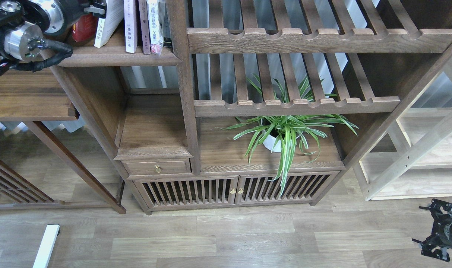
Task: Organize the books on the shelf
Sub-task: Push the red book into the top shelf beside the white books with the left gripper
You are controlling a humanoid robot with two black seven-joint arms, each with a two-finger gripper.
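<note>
The left hand (95, 8) sits at the top left corner, right at the red book (82, 26), and its fingers run out of the view at the top edge, so I cannot tell whether they are apart or clamped on the book; it appears to touch the red book's upper part, but a firm grip is not visible. Judging by that, the step in hand is settling the red book into the row on the dark-brown shelf (117, 57). Just right of the red book a white book (107, 26) leans away from it, then a lavender-white book (130, 29) stands upright, and more thin books (one in a shiny wrapper) stand between it and the shelf's right post. The next move likely calls for pushing the red book upright against the leaning white one and then letting go without tipping the row. The right hand (432, 232), far from the shelf at the bottom right over the floor, holds nothing; its fingers are too dark to tell apart.
</note>
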